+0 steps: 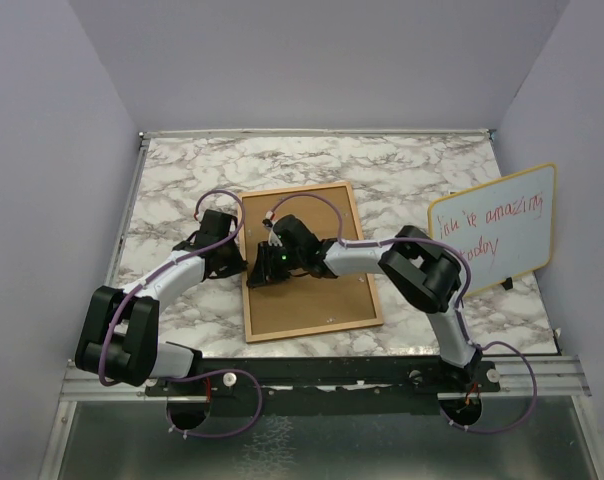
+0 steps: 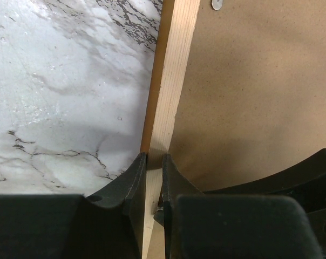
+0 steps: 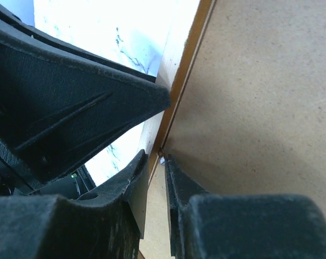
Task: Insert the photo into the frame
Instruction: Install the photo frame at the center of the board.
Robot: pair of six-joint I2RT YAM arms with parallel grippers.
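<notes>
Your left gripper (image 2: 154,162) pinches the frame (image 1: 322,300) by its left rim, probably to steady it as it lies back-up on the table (image 1: 402,170). Your right gripper (image 3: 156,161) has its fingers nearly together at the seam between rim and board; you can't tell whether they grip. No photo shows.

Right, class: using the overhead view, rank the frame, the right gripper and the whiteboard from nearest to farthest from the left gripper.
1. The frame: the left gripper is shut on its left rim.
2. The right gripper: just beside it, at the same rim.
3. The whiteboard: far off at the right.
</notes>
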